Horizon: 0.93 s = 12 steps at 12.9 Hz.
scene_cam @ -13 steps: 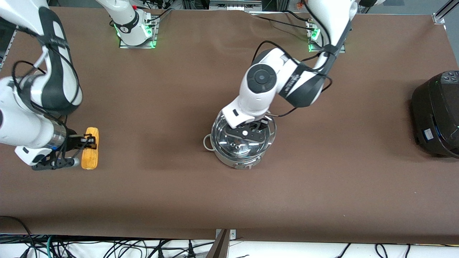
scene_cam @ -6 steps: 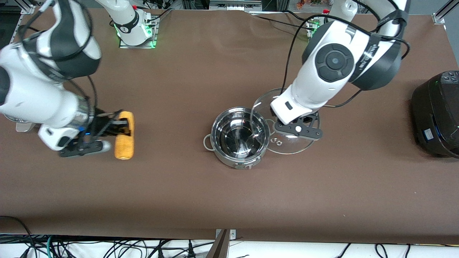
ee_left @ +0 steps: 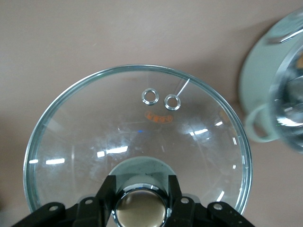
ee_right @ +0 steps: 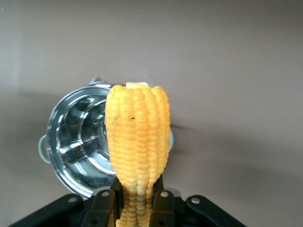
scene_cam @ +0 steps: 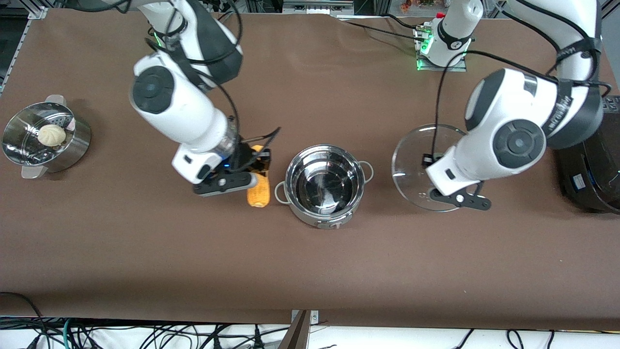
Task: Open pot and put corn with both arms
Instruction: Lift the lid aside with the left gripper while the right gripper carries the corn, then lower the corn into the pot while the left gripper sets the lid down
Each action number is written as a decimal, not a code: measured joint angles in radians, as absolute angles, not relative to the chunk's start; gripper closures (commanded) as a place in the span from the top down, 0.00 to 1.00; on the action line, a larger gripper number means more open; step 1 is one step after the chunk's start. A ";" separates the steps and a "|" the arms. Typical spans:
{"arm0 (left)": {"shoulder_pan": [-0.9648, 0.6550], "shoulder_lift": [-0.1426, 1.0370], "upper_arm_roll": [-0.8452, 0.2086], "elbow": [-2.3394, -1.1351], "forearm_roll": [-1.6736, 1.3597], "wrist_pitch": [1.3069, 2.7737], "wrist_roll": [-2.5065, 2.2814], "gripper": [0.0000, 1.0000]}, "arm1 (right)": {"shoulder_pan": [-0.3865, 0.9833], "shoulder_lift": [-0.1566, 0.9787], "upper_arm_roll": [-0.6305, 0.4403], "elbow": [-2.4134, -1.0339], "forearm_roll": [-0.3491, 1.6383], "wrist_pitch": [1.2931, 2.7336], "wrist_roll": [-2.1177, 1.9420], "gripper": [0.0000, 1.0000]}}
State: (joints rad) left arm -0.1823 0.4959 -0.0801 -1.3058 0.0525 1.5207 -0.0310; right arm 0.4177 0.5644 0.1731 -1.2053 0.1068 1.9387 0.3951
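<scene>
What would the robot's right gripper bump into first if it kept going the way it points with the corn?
Probably the pot. The right gripper holds the corn, whose tip points at the open pot's rim; depth is unclear, so it might meet the table instead.

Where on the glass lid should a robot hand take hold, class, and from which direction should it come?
Take the glass lid by its central knob, coming from straight above. The knob stands up from the dome's middle, so the lid hangs balanced, whereas the rim is thin and slick. The left hand holds it exactly so.
</scene>
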 measured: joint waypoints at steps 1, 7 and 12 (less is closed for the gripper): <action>-0.141 0.497 -0.079 -1.340 0.057 1.552 0.035 0.21 | 0.440 0.586 0.173 -1.205 0.107 1.974 0.396 0.12; -0.017 0.502 -0.083 -1.619 0.058 1.863 0.136 0.22 | 0.575 0.765 0.172 -1.176 0.107 2.193 0.469 0.12; -0.016 0.505 -0.090 -1.780 0.058 2.025 0.135 0.24 | 0.584 0.878 0.161 -1.093 0.107 2.202 0.469 0.39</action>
State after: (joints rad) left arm -0.0161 0.5046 -0.0904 -1.7803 0.0581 2.0250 0.1355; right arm 0.5839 0.8780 0.1613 -1.0925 0.1069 2.2021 0.4695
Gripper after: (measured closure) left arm 0.507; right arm 0.736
